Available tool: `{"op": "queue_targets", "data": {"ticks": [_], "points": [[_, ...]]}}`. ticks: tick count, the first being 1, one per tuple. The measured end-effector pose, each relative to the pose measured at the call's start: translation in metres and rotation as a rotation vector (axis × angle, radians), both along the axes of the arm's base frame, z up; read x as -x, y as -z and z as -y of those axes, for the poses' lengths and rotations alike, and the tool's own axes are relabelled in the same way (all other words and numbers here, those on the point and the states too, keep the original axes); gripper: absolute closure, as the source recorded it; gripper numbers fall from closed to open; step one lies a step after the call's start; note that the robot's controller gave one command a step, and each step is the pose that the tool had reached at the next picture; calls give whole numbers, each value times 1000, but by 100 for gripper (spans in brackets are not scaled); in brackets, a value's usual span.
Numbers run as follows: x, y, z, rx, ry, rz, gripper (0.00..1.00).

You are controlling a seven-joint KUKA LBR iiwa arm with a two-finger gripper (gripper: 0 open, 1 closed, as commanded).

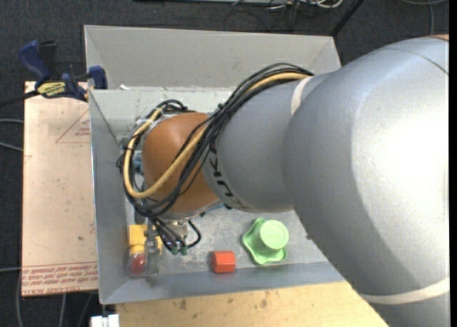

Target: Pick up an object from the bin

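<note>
My gripper (156,242) reaches down into the front left corner of the bin, mostly hidden under the arm's orange cover and cables. Right beside it on the left lies a small yellow block (136,235). Just in front of that block sits a reddish, partly see-through thing (137,265), close to the bin's front wall. I cannot tell whether the gripper touches either one. A small orange-red cube (223,262) lies on the bin floor to the gripper's right.
A light green round piece with a wavy rim (266,240) rests on the floor right of the cube. The big grey arm covers the bin's middle and right side. The bin's left and front walls stand close to the gripper.
</note>
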State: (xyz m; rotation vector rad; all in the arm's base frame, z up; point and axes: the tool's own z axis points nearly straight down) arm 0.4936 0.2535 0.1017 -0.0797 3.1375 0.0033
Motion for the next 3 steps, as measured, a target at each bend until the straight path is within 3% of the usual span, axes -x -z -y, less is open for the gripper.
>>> {"op": "queue_targets", "data": {"ticks": [1,2,3], "points": [[0,2,0,1,-274,-1,0],[1,30,1,2,-466,8,0],[0,30,1,0,-462,12,0]]}}
